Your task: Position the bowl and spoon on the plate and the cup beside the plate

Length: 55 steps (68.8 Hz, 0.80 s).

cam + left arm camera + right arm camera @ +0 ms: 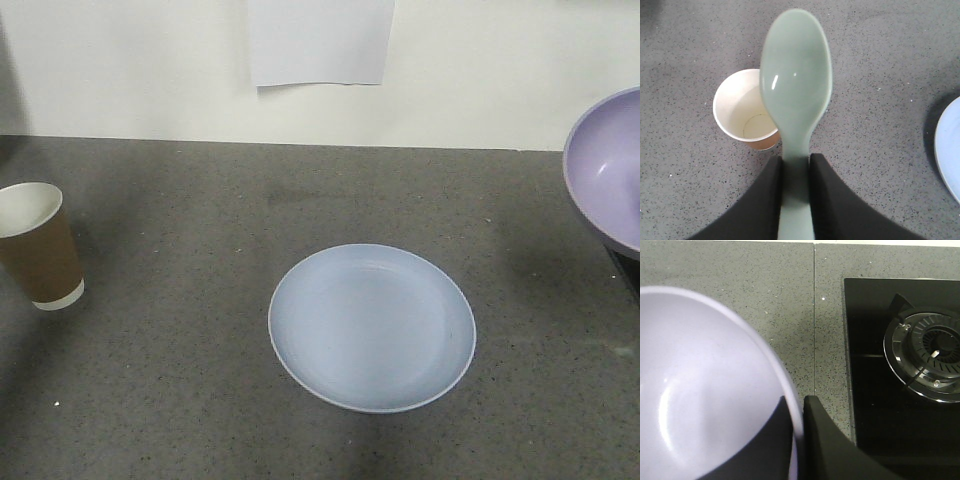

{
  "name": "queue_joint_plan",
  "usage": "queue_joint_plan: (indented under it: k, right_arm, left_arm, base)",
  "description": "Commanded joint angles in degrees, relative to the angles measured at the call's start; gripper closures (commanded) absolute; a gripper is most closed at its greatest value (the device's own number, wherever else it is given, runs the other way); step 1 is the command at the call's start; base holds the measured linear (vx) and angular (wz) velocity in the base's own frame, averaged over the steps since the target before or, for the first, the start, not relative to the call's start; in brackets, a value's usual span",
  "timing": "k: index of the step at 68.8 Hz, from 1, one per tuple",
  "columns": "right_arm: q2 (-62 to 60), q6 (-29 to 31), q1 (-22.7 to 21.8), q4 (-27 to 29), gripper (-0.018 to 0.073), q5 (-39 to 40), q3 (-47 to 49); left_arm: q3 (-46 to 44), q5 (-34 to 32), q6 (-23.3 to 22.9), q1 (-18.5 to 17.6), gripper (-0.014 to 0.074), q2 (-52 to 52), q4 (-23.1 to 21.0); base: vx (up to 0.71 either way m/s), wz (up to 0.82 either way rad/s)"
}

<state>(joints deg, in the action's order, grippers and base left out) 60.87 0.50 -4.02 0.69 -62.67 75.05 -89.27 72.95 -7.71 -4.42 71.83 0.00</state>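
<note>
At counter point(180, 400) center lay the plate point(372, 328). Cup point(40, 245) stood upright near the left edge. Left gripper point(796, 175) was clamped on the spoon point(796, 90) handle, near the cup. Right gripper point(799, 407) pinched the bowl point(610, 165) rim, aloft at the right edge, beside the hob point(920, 365).

the pale blue plate point(372, 328) lies flat mid-counter point(180, 400), the brown paper cup point(40, 245) stands upright well to its left, the lavender bowl point(615, 165) hangs tilted at the right, pinched by its rim, and the mint-green spoon point(796, 85) is held by its handle above the cup.
</note>
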Motion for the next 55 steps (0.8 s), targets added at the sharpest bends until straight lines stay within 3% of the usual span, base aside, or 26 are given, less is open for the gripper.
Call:
queue_joint_plan:
  k: [1, 55]
  right_arm:
    - [-0.43, 0.33, -0.22, -0.21, 0.0565, 3.29, 1.59]
    - [-0.43, 0.33, -0.22, 0.56, 0.0565, 3.46, 1.59]
  left_arm:
    - [-1.63, -1.30, -0.17, -0.38, 0.0603, -1.30, -0.43]
    - [-1.63, -1.30, -0.17, -0.38, 0.0603, -1.30, -0.43]
  base:
    - [0.00, 0.00]
    - [0.00, 0.00]
